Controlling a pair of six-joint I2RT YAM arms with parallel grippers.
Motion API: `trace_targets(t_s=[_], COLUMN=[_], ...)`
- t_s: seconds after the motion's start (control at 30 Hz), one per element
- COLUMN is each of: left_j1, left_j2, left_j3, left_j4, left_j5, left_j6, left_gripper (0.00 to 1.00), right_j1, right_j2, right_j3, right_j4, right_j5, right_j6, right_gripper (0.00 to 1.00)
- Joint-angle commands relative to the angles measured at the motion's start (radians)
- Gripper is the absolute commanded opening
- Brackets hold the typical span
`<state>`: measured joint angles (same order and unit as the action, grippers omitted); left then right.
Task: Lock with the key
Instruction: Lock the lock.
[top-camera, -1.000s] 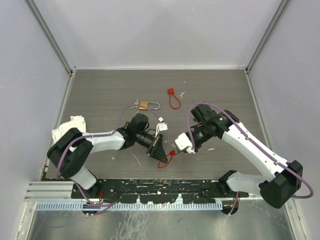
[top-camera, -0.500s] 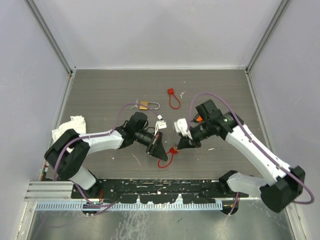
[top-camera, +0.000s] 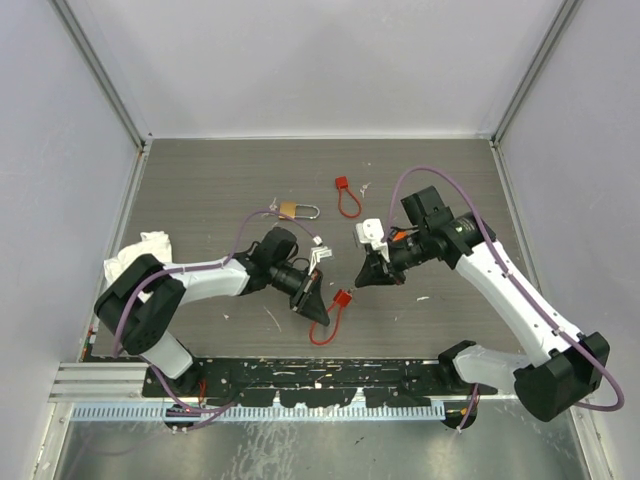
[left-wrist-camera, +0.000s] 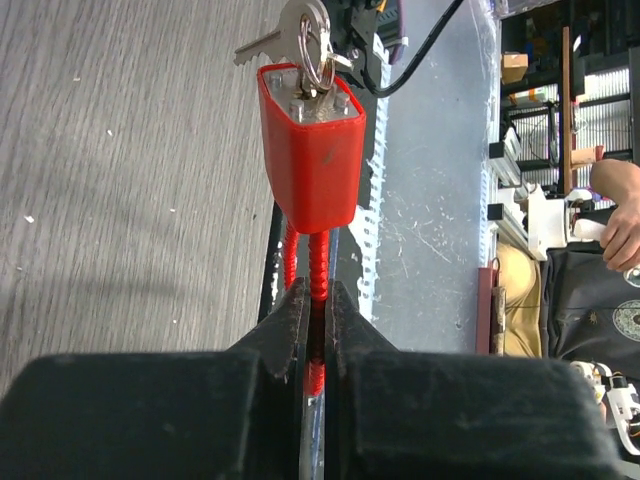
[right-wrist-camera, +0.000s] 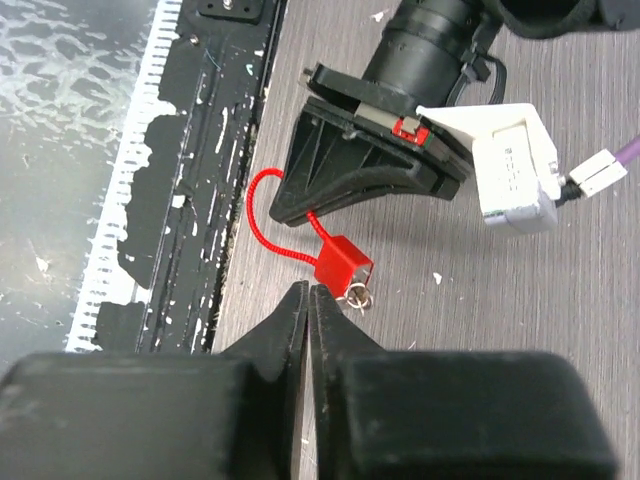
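Note:
A small red cable lock (left-wrist-camera: 312, 150) hangs out in front of my left gripper (left-wrist-camera: 318, 290), which is shut on its red cable (left-wrist-camera: 319, 262). The key (left-wrist-camera: 300, 30), a small silver bunch on a ring, sits at the lock's far end face, and one blade seems to be in the keyhole. From the top view the lock (top-camera: 342, 297) lies just right of the left gripper (top-camera: 318, 312). My right gripper (right-wrist-camera: 308, 292) is shut with nothing in it, and hovers just short of the lock (right-wrist-camera: 343, 266) and the key (right-wrist-camera: 358, 295). It reaches right up to them in the top view (top-camera: 363, 280).
A second red cable lock (top-camera: 346, 200) and a brass padlock (top-camera: 290, 210) lie farther back on the table. A white cloth (top-camera: 150, 247) is bunched at the left edge. The black base rail (top-camera: 320, 375) runs along the near edge.
The right gripper has pulled back up and to the right, away from the red lock's key end, and its wrist has turned. The left gripper still holds the cable.

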<state>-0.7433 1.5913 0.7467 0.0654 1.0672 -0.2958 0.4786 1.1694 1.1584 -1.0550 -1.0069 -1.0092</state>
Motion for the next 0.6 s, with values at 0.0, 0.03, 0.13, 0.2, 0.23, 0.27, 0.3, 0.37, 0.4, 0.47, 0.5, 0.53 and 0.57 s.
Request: trace_targets(t_s=[0.0, 0.03, 0.13, 0.2, 0.23, 0.27, 0.3, 0.37, 0.4, 0.47, 0.5, 0.53, 0.57], left_j1=[0.001, 0.001, -0.013, -0.026, -0.033, -0.044, -0.050, -0.062, -0.067, -0.073, -0.075, -0.077, -0.078], left_j2=[-0.047, -0.049, -0.062, -0.070, -0.074, -0.077, -0.081, -0.087, -0.090, -0.097, -0.100, -0.104, -0.107], left_j3=[0.009, 0.015, 0.035, 0.046, 0.052, 0.056, 0.060, 0.065, 0.068, 0.069, 0.069, 0.068, 0.066], left_j4=[-0.030, -0.048, -0.116, -0.155, -0.173, -0.183, -0.192, -0.205, -0.210, -0.213, -0.214, -0.214, -0.214], left_j5=[-0.005, -0.013, -0.035, -0.051, -0.059, -0.066, -0.074, -0.082, -0.084, -0.087, -0.087, -0.087, -0.087], left_j6=[0.051, 0.063, 0.108, 0.130, 0.138, 0.142, 0.148, 0.152, 0.155, 0.156, 0.157, 0.158, 0.158], left_gripper=[0.00, 0.00, 0.00, 0.00, 0.00, 0.00, 0.00, 0.00, 0.00, 0.00, 0.00, 0.00, 0.00], right_j1=[-0.003, -0.003, -0.003, -0.003, -0.003, -0.003, -0.002, -0.003, -0.003, -0.002, -0.002, -0.003, -0.003], right_j2=[-0.059, -0.065, -0.072, -0.074, -0.068, -0.057, -0.041, -0.008, 0.008, 0.030, 0.035, 0.038, 0.040], right_j3=[-0.077, -0.103, -0.182, -0.213, -0.223, -0.226, -0.226, -0.229, -0.231, -0.241, -0.248, -0.253, -0.257], right_j4=[0.110, 0.109, 0.125, 0.162, 0.202, 0.228, 0.231, 0.229, 0.216, 0.202, 0.202, 0.202, 0.202], right_j5=[0.013, -0.003, -0.049, -0.047, -0.042, -0.041, -0.045, -0.053, -0.056, -0.061, -0.061, -0.065, -0.071], right_j6=[0.057, 0.024, -0.077, -0.093, -0.066, -0.060, -0.067, -0.086, -0.109, -0.147, -0.156, -0.167, -0.172], right_gripper=[0.21, 0.30, 0.52, 0.57, 0.57, 0.58, 0.58, 0.58, 0.59, 0.60, 0.60, 0.60, 0.60])
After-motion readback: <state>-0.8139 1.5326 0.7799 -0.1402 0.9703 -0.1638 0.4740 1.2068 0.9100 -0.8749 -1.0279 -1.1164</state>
